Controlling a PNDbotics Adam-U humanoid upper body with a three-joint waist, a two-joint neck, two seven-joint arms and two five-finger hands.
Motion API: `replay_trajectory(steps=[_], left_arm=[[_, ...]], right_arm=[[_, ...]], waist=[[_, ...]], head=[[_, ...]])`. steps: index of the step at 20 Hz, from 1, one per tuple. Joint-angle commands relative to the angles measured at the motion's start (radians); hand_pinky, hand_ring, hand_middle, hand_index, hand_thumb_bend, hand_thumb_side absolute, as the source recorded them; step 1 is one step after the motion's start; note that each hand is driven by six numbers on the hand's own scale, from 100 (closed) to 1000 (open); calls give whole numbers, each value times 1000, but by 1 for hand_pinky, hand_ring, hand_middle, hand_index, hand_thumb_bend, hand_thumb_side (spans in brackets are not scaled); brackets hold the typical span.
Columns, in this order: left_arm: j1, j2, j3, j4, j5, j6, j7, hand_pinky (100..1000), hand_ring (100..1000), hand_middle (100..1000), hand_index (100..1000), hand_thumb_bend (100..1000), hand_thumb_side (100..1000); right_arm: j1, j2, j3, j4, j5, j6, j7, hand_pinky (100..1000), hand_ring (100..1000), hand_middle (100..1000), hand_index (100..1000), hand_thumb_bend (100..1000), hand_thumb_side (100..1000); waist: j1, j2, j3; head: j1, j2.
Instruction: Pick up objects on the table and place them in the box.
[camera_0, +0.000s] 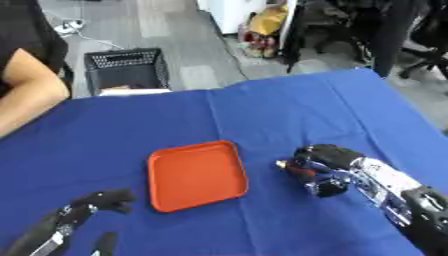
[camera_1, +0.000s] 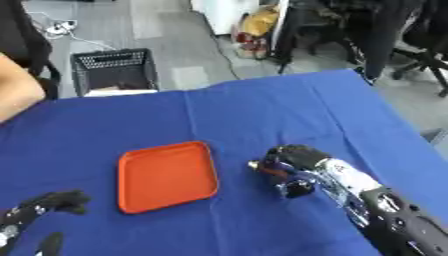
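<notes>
Orange tray sits flat on the blue-clothed table. Right robot hand, just right of it, is curled around something small and reddish.

Right eye view: left robot hand sits low-left, fingers bent, holding nothing.

Orange tray: shallow, rectangular, rounded corners, lying flat and empty at the centre of the blue surface, slightly askew. At its 3 o'clock, a small red-and-yellow object is enclosed by the right hand's curled fingers; shape indistinct.
</notes>
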Motion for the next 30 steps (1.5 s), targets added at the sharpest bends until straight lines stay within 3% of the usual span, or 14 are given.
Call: replay_trajectory(steps=[1,14,30], left_arm=[[-5,2,-1,-12,8,-2,-3,897,761,849,1000,100,719],[-6,1,-2,-11,9,-2,-4,897,761,850,1000,100,718],[-5,1,-1,-11,7,-3,-5,897,761,850,1000,100,716]], right_arm=[[12,-28,-2,5,2,1,-8,657,748,752,738,100,120],[13,-27,-7,15,3,4,-45,652,744,739,675,100,105],[15,-27,-18,13,-23,21,-113,635,729,703,533,100,100]], waist=[[2,-9,-3],[1,-9,-2],[2,-8,-3]], head=[[-5,-6],[-4,-6],[-4,-8]])
